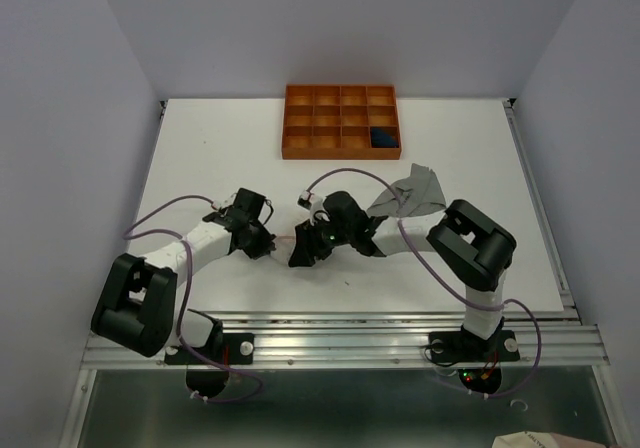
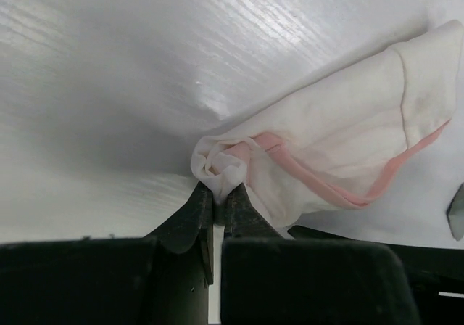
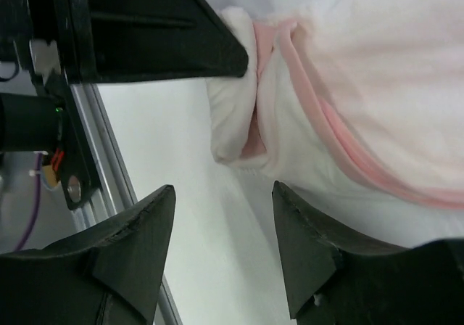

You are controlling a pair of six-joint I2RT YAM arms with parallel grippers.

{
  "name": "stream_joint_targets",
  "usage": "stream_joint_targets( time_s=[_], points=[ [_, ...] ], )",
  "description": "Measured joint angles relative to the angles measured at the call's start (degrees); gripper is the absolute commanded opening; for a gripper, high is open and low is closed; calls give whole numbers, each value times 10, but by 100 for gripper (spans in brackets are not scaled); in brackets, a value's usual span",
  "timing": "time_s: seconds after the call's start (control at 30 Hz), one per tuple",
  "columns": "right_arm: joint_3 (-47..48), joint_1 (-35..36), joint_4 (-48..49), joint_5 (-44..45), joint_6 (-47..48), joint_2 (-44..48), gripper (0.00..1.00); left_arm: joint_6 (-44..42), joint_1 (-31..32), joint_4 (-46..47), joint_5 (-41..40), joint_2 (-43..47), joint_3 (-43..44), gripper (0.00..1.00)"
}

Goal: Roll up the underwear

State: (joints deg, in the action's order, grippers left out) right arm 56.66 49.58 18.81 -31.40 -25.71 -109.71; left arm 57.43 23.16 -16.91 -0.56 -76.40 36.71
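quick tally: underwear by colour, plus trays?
Navy underwear: 1
Grey underwear: 1
Pink-white underwear: 1
Orange tray: 1
Total: 4

A robotics lab cell: plain walls [image 1: 70, 118], white table [image 1: 220, 158], aluminium rail frame [image 1: 340, 343].

pink underwear [image 2: 341, 144] cropped, grey underwear [image 1: 418, 188] part-hidden
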Motion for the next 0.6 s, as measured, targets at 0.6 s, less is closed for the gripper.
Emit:
stream_joint_targets(
  time_s=[0.6],
  points=[
    [-44, 154, -4, 222, 235, 98, 64, -25, 0, -255, -8, -103, 134, 0]
  ],
)
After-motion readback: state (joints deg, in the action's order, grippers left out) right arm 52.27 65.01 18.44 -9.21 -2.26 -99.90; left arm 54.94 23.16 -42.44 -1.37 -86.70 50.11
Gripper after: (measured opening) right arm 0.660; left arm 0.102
